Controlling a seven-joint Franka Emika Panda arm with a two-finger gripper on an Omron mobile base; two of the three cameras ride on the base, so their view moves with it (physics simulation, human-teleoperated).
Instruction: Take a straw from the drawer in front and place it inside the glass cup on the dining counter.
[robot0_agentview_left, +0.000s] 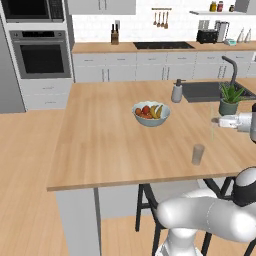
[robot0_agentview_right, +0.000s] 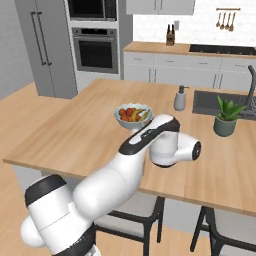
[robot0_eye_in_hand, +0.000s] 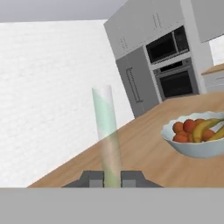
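My gripper is shut on the straw, a thin pale greenish stick standing upright between the two fingertips. In the left base view the gripper hovers over the right side of the dining counter, with the straw hanging down from it. The glass cup, small and clear, stands upright on the counter near its front edge, lower and slightly left of the gripper and apart from the straw. The drawer is out of view.
A white fruit bowl sits mid-counter, left of the gripper. A grey soap pump, a sink and a potted plant lie behind. Dark stools stand under the front edge. My arm crosses the right base view.
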